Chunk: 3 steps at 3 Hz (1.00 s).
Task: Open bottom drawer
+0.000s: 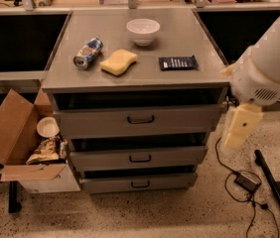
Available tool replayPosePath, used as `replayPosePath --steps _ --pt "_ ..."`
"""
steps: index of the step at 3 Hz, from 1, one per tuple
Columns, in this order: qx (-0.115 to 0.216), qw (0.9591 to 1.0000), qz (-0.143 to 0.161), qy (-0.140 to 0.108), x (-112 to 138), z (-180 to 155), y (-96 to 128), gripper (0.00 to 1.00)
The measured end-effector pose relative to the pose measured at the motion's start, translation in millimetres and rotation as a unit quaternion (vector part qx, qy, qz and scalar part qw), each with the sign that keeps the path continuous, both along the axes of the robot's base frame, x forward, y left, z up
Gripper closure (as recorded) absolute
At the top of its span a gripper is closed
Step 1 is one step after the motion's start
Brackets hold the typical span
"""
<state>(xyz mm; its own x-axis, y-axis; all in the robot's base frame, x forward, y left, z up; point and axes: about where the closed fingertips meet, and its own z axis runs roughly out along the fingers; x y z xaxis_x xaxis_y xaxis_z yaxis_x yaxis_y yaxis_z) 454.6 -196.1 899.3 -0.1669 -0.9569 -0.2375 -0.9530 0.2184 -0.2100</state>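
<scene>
The robot's end effector (241,127) is hanging in the air at the right side of the grey table (194,38). It is about level with the top drawer (184,120) and well apart from every handle. It is not carrying anything that I can see, and I cannot tell if it is wide or narrow. The bottom drawer (105,184) is sitting lowest in the table, close to the floor and right under the middle drawer (100,159). Its little dark handle (140,184) is showing in the middle of its front. The drawer is looking shut or nearly shut, so I am thinking the job is only beginning. Lots of things could be going wrong from here. The three handles are looking alike and are stacked one over the other, so the end effector could be grabbing the middle one by mistake. The handle is small and low, so it could be slipping off. The arm is big and is sitting just beside the table's right corner, so it could be bumping that corner on the way down and across. A bump could be rolling the can (88,53) off the table. A cable with a black block (247,181) is lying on the floor near the arm, and it could be getting snagged. A crooked pull could be jamming the drawer.
</scene>
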Motion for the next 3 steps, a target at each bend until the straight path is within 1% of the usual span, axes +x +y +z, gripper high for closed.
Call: replayPosePath --steps 1,2,3 --pt "0.004 0.9991 0.021 0.036 0 -62 15 0.0" --pt "0.015 0.9974 0.037 0.06 0 -95 28 0.0" --pt "0.013 0.997 0.039 0.066 0 -104 30 0.0"
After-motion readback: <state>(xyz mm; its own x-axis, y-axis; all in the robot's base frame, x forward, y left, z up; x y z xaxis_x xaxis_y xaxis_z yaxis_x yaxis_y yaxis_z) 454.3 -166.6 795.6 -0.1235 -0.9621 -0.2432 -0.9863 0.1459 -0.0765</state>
